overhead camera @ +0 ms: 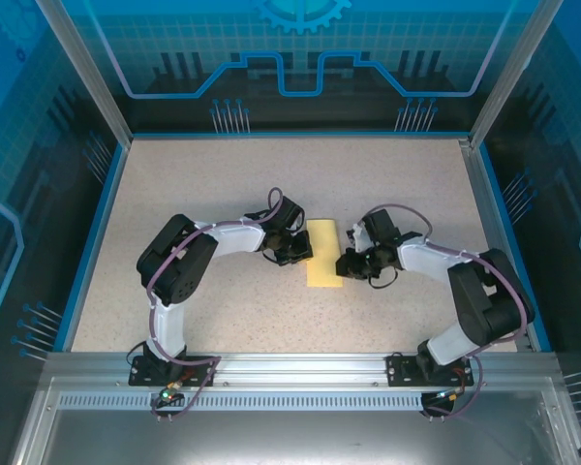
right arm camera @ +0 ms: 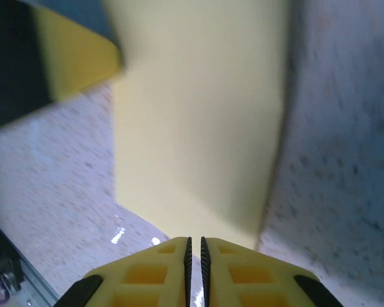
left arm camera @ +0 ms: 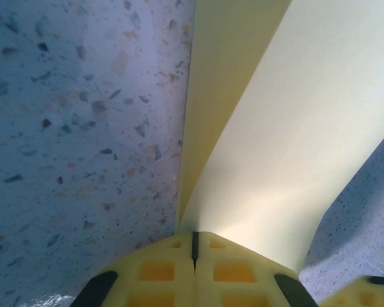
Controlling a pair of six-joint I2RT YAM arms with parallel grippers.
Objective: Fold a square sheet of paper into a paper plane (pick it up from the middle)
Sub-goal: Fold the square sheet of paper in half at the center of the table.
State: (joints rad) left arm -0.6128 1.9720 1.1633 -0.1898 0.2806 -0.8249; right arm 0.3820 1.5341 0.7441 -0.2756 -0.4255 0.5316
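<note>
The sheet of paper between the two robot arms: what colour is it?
The sheet of paper is plain pale yellow with no markings. The left wrist view shows it best.

The square sheet of paper [overhead camera: 323, 254] is thin, smooth and matt. The table [overhead camera: 223, 174] has a speckled, stone-like, mostly matt top. The left gripper [left arm camera: 194, 238] and right gripper [right arm camera: 194, 242] are moulded yellow plastic, and the right's inner faces are black and ribbed. The rail [overhead camera: 300, 366] across the bottom of the top view is brushed metal.
</note>
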